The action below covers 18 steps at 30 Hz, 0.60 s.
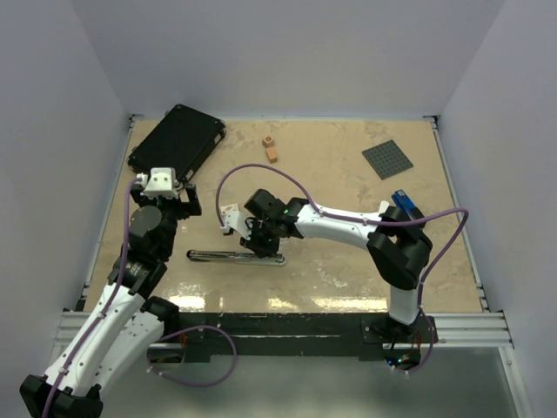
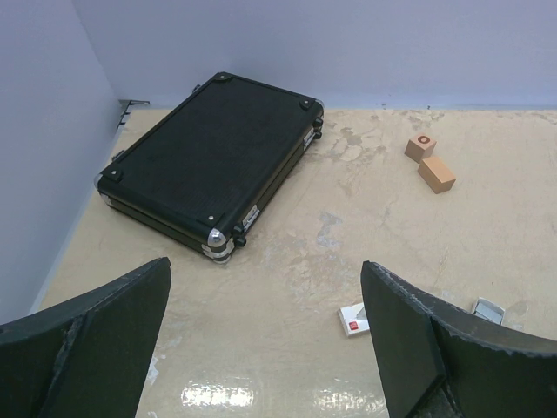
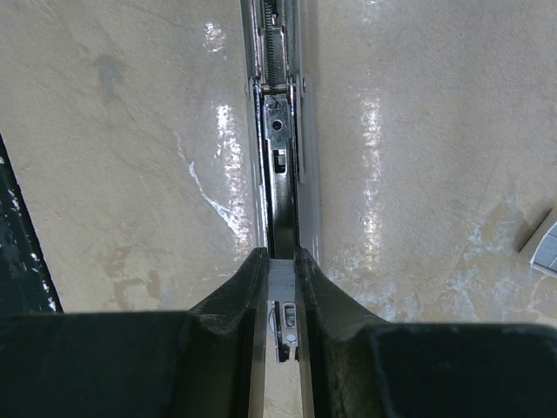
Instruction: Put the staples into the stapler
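The stapler lies opened out flat on the table, its silver channel facing up. My right gripper is down on the stapler's right part. In the right wrist view the right gripper is shut on the staples, a small grey ribbed block held between the fingertips right over the stapler's open channel, in line with it. My left gripper is wide open and empty near the table's left side; its fingers frame bare table in the left wrist view.
A black case lies at the back left, also in the left wrist view. Two small wooden blocks sit at the back middle. A grey baseplate and a blue stapler are at the right. A small white box lies just left of the right gripper.
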### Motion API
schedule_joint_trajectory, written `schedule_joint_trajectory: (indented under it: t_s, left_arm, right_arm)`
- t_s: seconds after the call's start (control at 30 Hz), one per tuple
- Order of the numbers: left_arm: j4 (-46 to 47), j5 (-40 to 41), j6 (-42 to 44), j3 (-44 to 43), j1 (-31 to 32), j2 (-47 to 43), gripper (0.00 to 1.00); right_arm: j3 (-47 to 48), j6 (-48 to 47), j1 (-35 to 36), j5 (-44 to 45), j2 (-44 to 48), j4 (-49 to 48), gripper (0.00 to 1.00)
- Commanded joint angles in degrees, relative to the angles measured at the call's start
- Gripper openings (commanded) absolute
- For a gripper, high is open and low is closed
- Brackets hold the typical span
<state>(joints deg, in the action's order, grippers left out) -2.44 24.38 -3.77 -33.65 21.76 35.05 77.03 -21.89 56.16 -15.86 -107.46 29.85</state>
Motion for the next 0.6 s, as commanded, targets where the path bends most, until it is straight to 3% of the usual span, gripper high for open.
schedule_joint_trajectory:
  t_s: [0.0, 0.57]
  left_arm:
    - [0.9, -0.5, 0.6, -2.2, -0.6, -0.1, 0.95]
    - [1.0, -0.7, 0.6, -2.2, -0.6, 0.1, 0.95]
  right_arm:
    - [2.0, 0.3, -0.3, -1.3, 2.6, 0.2, 0.15]
    - [1.7, 0.3, -0.7, 0.1, 1.2, 0.4, 0.14]
